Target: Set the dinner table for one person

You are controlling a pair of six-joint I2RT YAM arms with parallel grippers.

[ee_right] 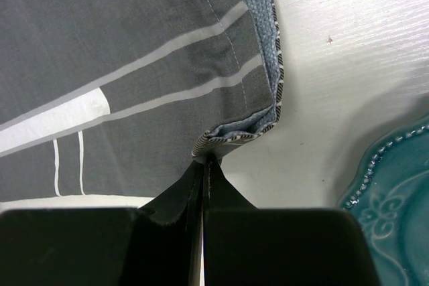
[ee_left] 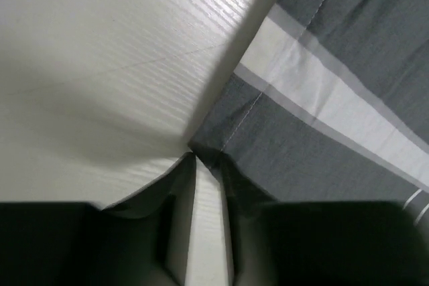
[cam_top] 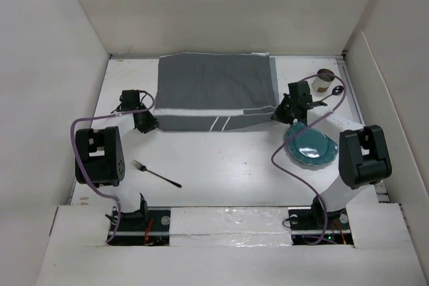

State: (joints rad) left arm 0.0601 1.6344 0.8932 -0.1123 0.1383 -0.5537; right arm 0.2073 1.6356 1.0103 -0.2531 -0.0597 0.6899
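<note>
left gripper (ee_left: 206,160): jaws seen slightly apart at cloth (cam_top: 214,92) corner | right gripper (ee_right: 204,160): closed, cloth corner pinched | table (cam_top: 228,165): spread across frame centre, cloth laid upper middle | fork (cam_top: 156,174): seen lower left

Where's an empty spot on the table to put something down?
The biggest bare patch of the dinner table is in the middle, between the fork, the near edge of the striped grey cloth and the teal plate. A smaller strip lies left of the cloth. The right side is crowded: plate, cup and right arm.
</note>
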